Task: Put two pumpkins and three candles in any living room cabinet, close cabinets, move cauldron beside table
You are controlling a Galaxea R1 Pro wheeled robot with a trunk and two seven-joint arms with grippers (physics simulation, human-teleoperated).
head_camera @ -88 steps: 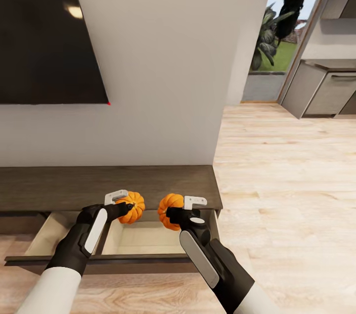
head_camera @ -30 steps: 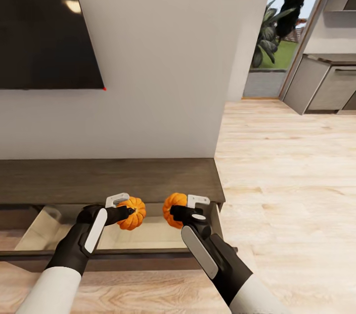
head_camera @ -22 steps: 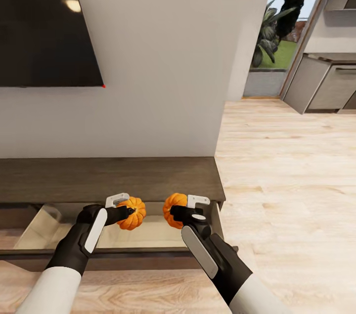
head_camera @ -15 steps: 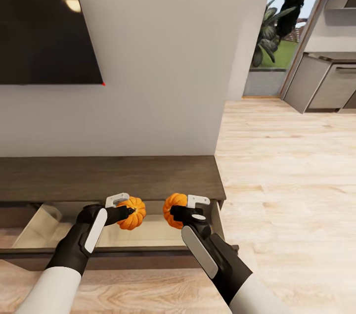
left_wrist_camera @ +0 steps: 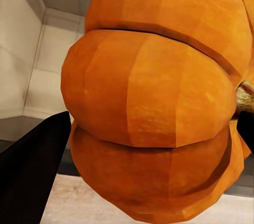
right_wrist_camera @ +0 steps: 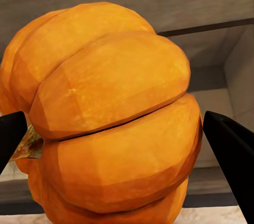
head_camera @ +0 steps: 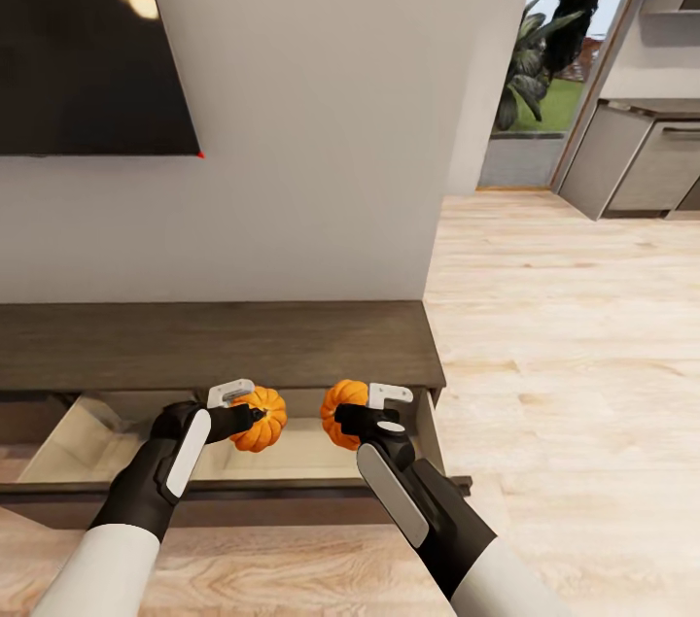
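Each of my grippers holds an orange ribbed pumpkin over the open drawer of the long dark-brown cabinet (head_camera: pixel 214 345). The left gripper (head_camera: pixel 255 415) is shut on one pumpkin (head_camera: pixel 261 419), which looms large in the left wrist view (left_wrist_camera: pixel 159 92) between black fingertips (left_wrist_camera: pixel 32 171). The right gripper (head_camera: pixel 342 413) is shut on the other pumpkin (head_camera: pixel 343 411), seen close in the right wrist view (right_wrist_camera: pixel 111 113). The drawer's pale wood inside (head_camera: pixel 292 457) lies just below both pumpkins. The candles and cauldron are out of view.
A black TV screen (head_camera: pixel 87 34) hangs on the white wall above the cabinet. Pale wood floor (head_camera: pixel 574 355) stretches to the right towards grey kitchen cupboards (head_camera: pixel 642 170) and a doorway with plants (head_camera: pixel 544 44) outside.
The view has crept closer to the cabinet and tilted, so the wall and TV slid upward. Both grippers keep their pumpkins over the open drawer, a little further in over it.
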